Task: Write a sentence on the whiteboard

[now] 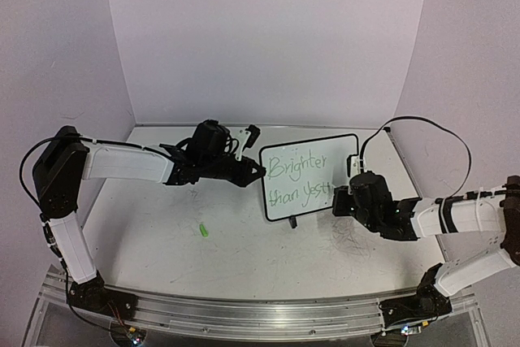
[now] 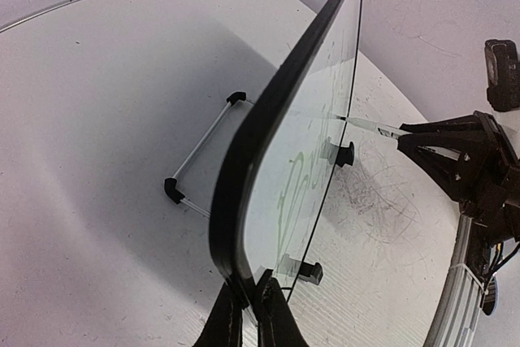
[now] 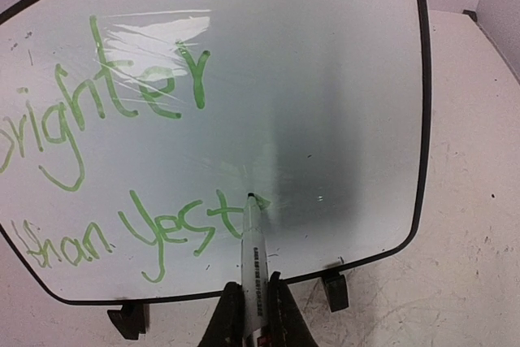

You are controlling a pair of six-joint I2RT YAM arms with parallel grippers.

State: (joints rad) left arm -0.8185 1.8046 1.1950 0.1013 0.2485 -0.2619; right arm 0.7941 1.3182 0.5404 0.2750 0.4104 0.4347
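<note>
Near zone: a small green piece [image 1: 203, 230], probably a pen cap, lies on the tabletop [image 1: 146, 241], well apart from both arms and to the left of the board.

Middle zone, right side: the right claw [image 3: 254, 305] is clamped narrow on a marker [image 3: 253, 245]. The marker's long axis runs straight out from the claw toward the whiteboard [image 3: 349, 79], which stands directly ahead of it. The tip is touching the writing face on the lower line.

The whiteboard stands nearly upright on its small black feet, near the middle of the tabletop toward the right. The sentence [image 3: 122, 95] reads "Brighter" on the upper line and "than Yest" on the lower, so the last word is judged unfinished. The tip sits just right of the final "t". The lines run along the board's long axis, left to right. Bare surface lies to the right of the tip, between it and the right frame, so the next stroke calls for travel to the right.

Middle zone, left side: the left claw [image 2: 248, 314] is pinched shut on the board's left edge, steadying it. The right arm is the writing arm.

Far zone: a wire prop [image 2: 203, 148] braces the board from behind.
</note>
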